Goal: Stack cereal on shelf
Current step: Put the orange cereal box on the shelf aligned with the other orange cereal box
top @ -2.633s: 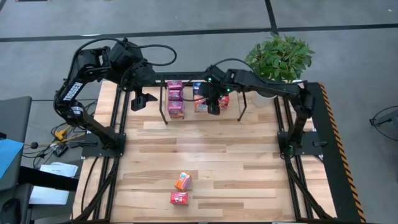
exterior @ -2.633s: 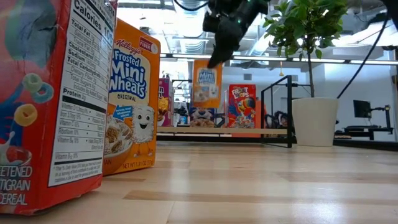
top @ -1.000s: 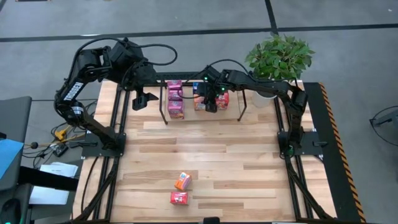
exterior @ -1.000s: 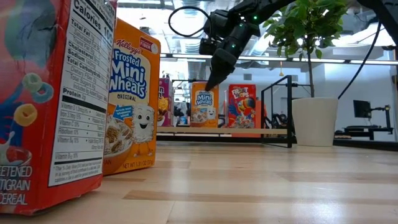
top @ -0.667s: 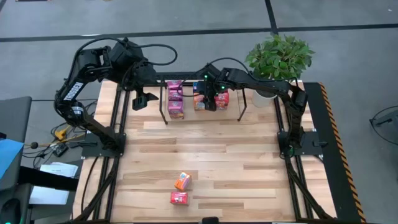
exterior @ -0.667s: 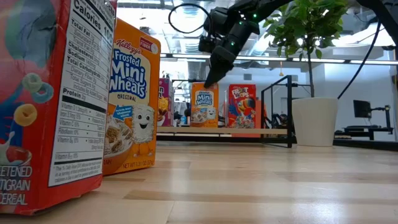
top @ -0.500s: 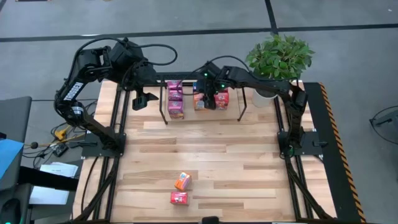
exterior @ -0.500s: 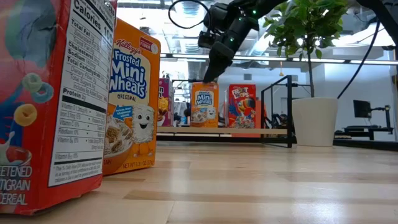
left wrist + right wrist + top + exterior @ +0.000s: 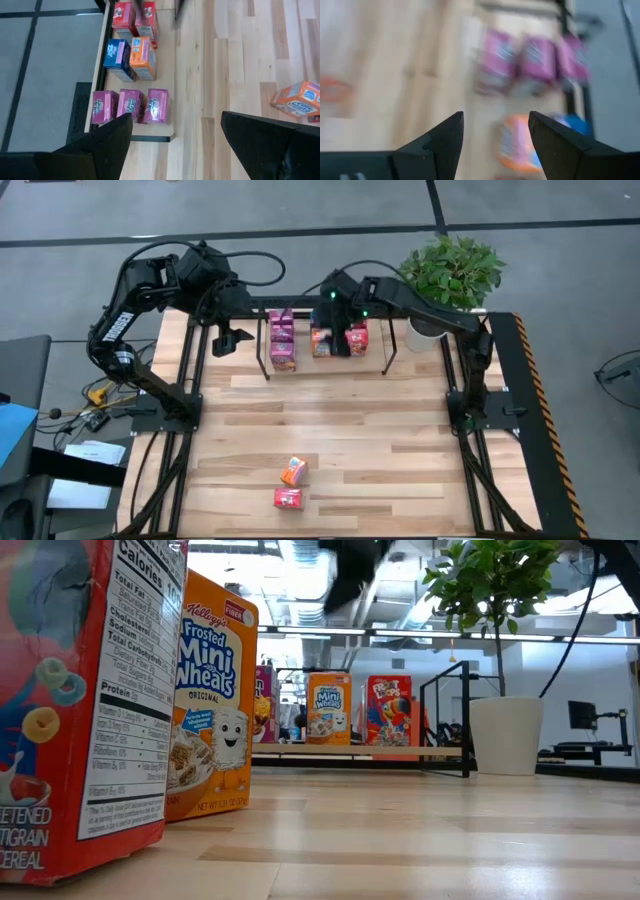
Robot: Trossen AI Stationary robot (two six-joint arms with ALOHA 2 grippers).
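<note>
Black-rod shelf [image 9: 268, 358], far edge of the table [image 9: 330, 430]: partly stocked. Entries run left to right as seen from above.

1. Left gripper [image 9: 224, 340]: hangs just left of the shelf, over the table's far-left corner. Jaws wide, nothing between them. Waiting.

2. Pink cereal cartons [image 9: 282, 340]: three in a row at the shelf's left end; the left wrist view [image 9: 130, 105] shows them side by side and upright. Placed.

3. Blue carton [image 9: 116, 54] and orange carton [image 9: 142, 58]: side by side, middle of the shelf. From table height the orange carton [image 9: 328, 708] stands upright and free, nothing touching it. Placed.

4. Red cartons [image 9: 357, 338]: two, right of the orange one, also seen in the left wrist view [image 9: 135, 20]. The low view shows one red front [image 9: 388, 710] upright. Placed.

5. Right gripper [image 9: 334, 308]: above the middle of the shelf, lifted clear of the cartons. Jaws parted, empty; its wrist view shows the cartons below, blurred.

6. Loose orange carton [image 9: 293, 471]: near edge of the table, well apart from the shelf. Not yet shelved.

7. Loose red carton [image 9: 288, 499]: just beside item 6, nearer the edge. Not yet shelved.

Tally: seven on the shelf, two outstanding. Judged status: well past halfway; the next fetch would probably be from the near edge.
</note>
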